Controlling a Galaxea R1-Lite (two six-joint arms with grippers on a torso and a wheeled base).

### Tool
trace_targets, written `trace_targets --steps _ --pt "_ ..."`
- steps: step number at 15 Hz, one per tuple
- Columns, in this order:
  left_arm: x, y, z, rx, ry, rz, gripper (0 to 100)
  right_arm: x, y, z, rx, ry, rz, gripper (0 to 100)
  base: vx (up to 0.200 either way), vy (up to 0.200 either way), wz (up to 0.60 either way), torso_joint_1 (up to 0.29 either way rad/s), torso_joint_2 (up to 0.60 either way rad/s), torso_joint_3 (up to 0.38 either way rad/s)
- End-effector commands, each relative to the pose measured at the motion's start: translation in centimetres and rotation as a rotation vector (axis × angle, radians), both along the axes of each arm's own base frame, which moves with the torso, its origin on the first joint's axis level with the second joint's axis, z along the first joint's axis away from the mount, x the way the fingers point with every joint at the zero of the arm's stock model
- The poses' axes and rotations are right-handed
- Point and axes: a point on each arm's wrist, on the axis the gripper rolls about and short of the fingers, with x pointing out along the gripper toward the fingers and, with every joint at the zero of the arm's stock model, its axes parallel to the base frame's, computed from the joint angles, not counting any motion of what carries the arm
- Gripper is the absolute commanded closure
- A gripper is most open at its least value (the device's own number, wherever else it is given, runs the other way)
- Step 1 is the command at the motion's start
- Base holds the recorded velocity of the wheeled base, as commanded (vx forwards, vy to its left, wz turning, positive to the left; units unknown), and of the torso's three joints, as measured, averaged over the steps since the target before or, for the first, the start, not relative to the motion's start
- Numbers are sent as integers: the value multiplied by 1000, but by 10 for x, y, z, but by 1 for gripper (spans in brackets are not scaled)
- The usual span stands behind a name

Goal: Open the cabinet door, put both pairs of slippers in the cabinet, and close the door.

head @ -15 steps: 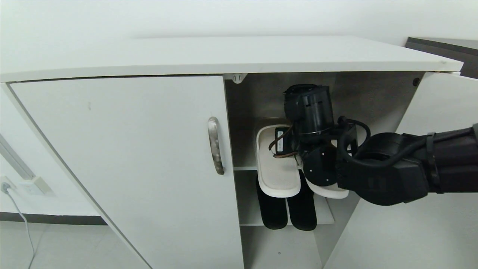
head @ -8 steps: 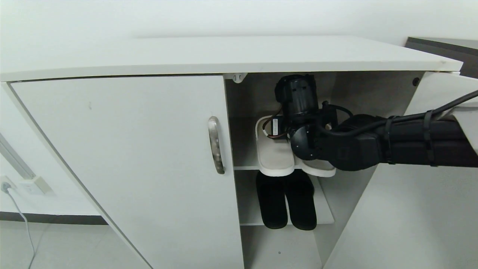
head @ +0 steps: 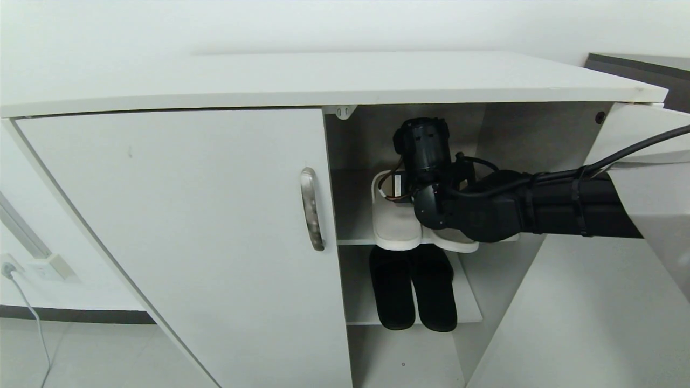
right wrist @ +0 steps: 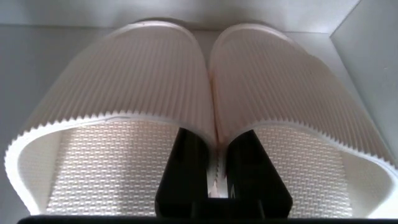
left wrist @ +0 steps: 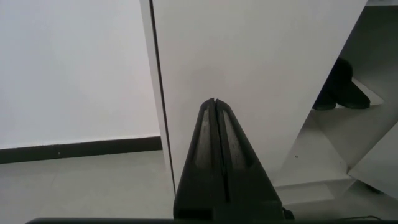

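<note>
Two pairs of slippers now sit inside the cabinet [head: 323, 75], whose right door [head: 593, 302] stands wide open while the left door [head: 178, 226] is closed. The black slippers [head: 412, 291] lie side by side on the lower shelf [head: 469, 307], heels at its front edge. The white slippers [head: 396, 226] appear to rest on the upper shelf [head: 353, 237], toes toward the back wall and heels just overhanging the front edge. The right gripper [right wrist: 217, 146] has one finger inside each white slipper and pinches their two inner walls together. The left gripper [left wrist: 214, 109], its fingers pressed together and holding nothing, hangs outside in front of the closed left door. Placing the white pair looks nearly done. To finish well, the arm should likely nudge the pair deeper until the heels clear the shelf's front edge, release only once the soles lie flat, then draw straight back so that neither finger drags a slipper out before the door is swung shut.
</note>
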Motion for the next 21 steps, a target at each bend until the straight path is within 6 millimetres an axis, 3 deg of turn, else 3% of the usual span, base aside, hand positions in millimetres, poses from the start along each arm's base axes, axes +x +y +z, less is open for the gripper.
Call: trace_targets --steps 1,2,6,12,19,21 --pt "0 0 0 0 1 -1 100 5 1 -2 3 -3 -5 100 0 0 0 0 0 0" --pt "0 0 0 0 2 1 100 7 1 -4 1 0 -8 0 0 0 0 0 0 0" --pt "0 0 0 -2 1 -1 100 1 2 1 4 -4 0 0 0 0 0 0 0 0" --pt "0 0 0 -2 1 -1 100 -35 3 10 7 4 48 0 0 0 0 0 0 0" --pt "0 0 0 0 2 -2 100 -115 -16 10 36 26 161 0 0 0 0 0 0 0" --pt "0 0 0 0 1 -2 100 -139 -30 12 76 -9 207 0 0 0 0 0 0 0"
